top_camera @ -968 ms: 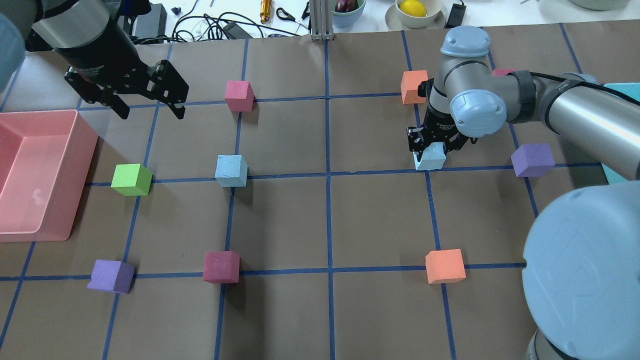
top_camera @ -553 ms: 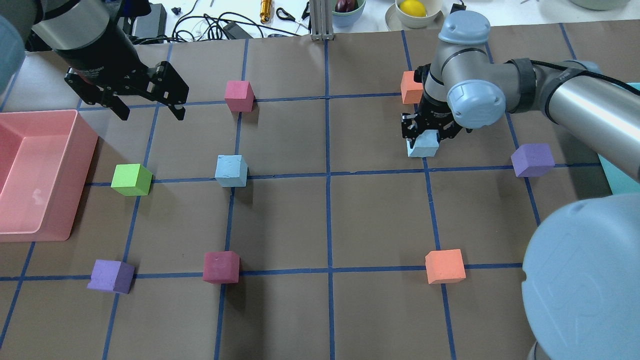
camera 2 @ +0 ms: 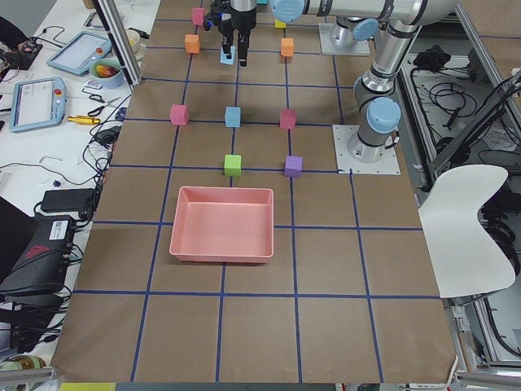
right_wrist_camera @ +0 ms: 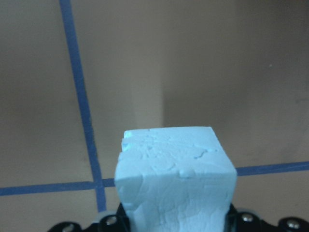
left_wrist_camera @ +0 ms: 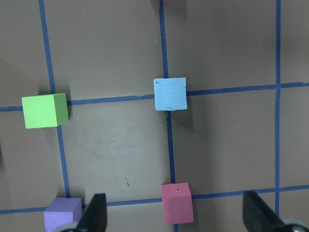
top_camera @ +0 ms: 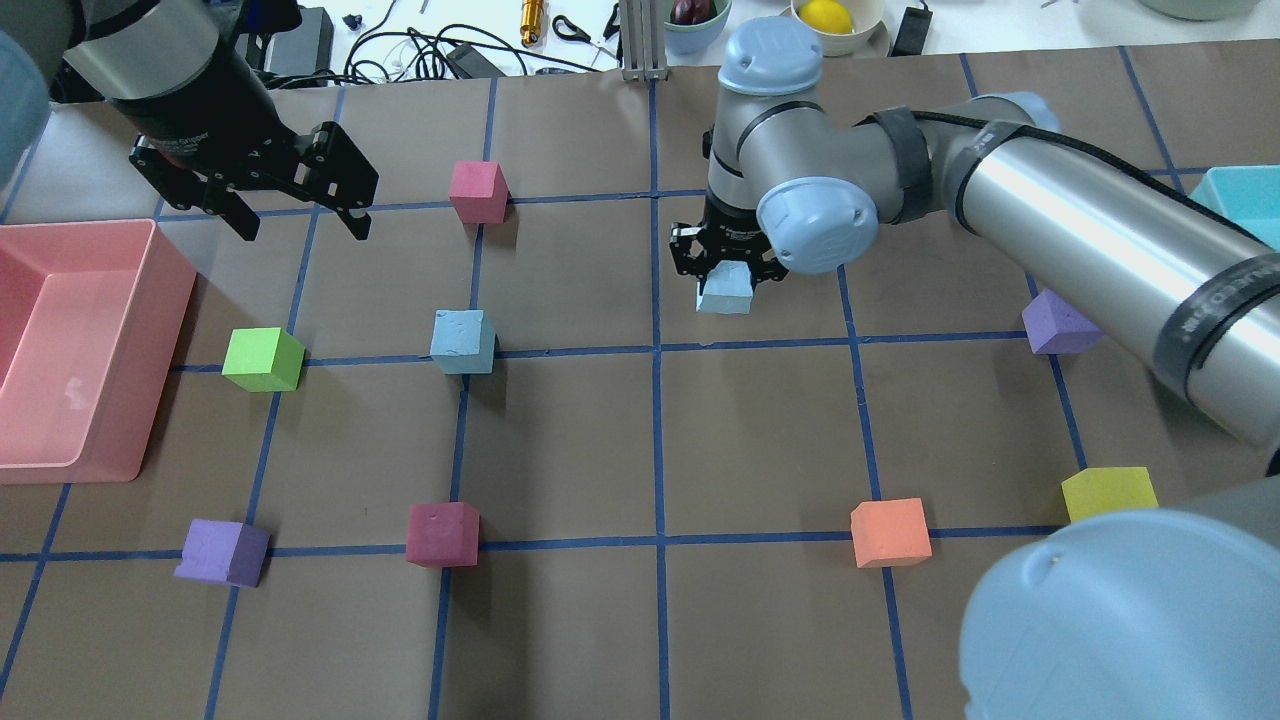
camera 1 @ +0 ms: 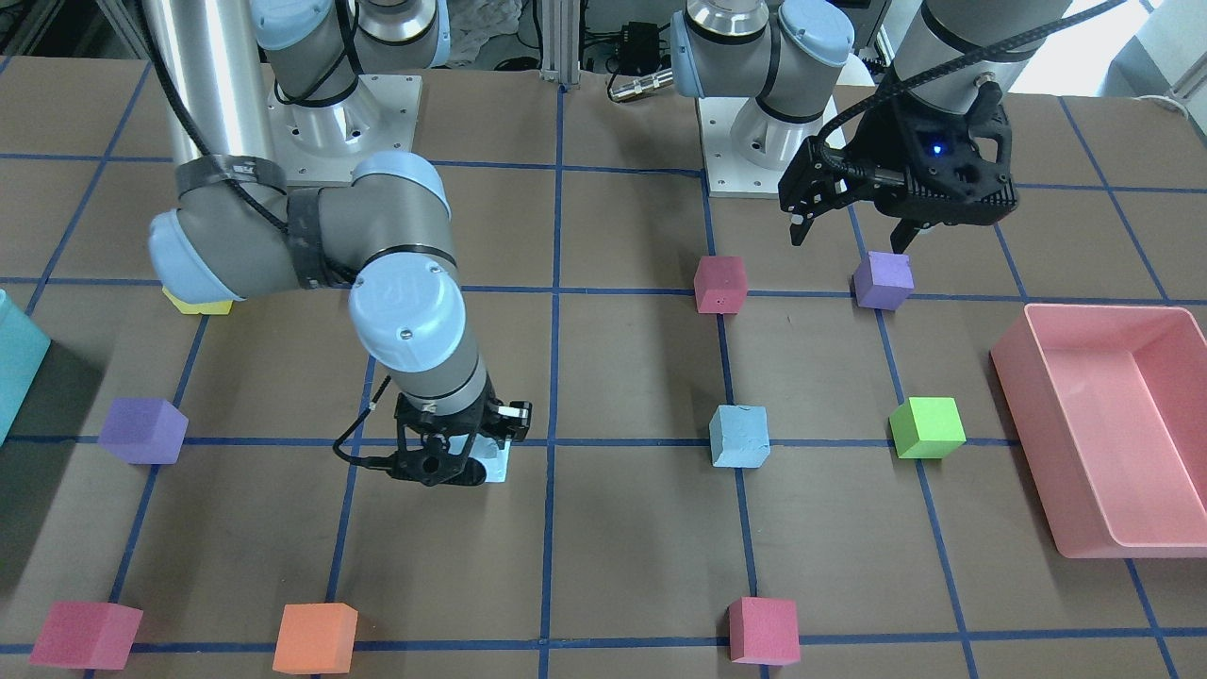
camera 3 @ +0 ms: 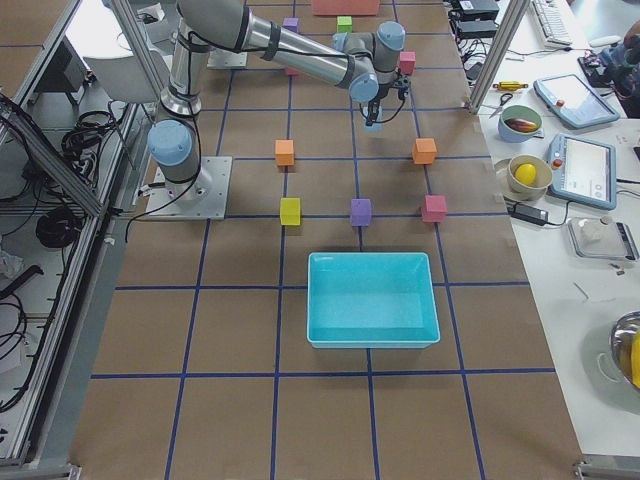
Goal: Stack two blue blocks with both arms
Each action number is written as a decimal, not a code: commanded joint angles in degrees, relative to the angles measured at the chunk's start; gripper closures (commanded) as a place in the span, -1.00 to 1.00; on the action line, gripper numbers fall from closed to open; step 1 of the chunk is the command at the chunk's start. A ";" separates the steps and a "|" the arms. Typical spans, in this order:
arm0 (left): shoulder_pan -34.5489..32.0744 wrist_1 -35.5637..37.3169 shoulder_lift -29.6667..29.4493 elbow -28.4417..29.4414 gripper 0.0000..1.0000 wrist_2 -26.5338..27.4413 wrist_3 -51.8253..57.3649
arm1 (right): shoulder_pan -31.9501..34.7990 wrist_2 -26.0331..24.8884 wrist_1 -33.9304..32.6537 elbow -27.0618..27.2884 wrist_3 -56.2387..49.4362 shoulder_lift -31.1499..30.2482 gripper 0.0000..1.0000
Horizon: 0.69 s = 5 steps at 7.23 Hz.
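Near row: a dark-red foam cube [top_camera: 442, 534] and an orange foam cube [top_camera: 890, 532] sit on blue tape crossings of the brown paper table cover [top_camera: 760, 440]. They are well apart from the work and play no part in it.
Resting pale sky-blue foam cube [top_camera: 463, 341]: it sits flat and upright on a tape crossing on the robot's left half, just right of a lime-green foam cube [top_camera: 262, 359]. Nothing touches it and its top is free, so I judge it to be the base of the stack.
Carried pale sky-blue foam cube [top_camera: 724, 293]: it hangs below the right arm, clear of the paper, just right of the middle tape line. It is well apart from the resting one.
Right black two-finger gripper [top_camera: 725, 268]: it points straight down with its fingers pinching the carried cube by two opposite sides. That leaves the underside bare for setting down.
Left black two-finger gripper [top_camera: 302, 226]: it is spread wide and empty, hovering high over the far-left squares beyond a pink plastic tray [top_camera: 150, 400]. It looks parked out of the way.
Changed: the right arm has swung the cube leftward by about a grid square toward the middle line. A yellow foam cube [top_camera: 1108, 493] is now uncovered. The left gripper and the resting cube have not moved.
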 commanded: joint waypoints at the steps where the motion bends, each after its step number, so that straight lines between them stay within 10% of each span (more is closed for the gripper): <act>1: 0.00 -0.14 0.23 -0.11 -1.00 0.03 -0.04 | 3.47 0.02 -1.37 -0.60 2.99 2.35 1.00; 5: 0.00 -0.05 0.23 -0.11 -1.00 0.03 -0.13 | 4.35 3.71 -1.46 -0.51 3.43 3.76 1.00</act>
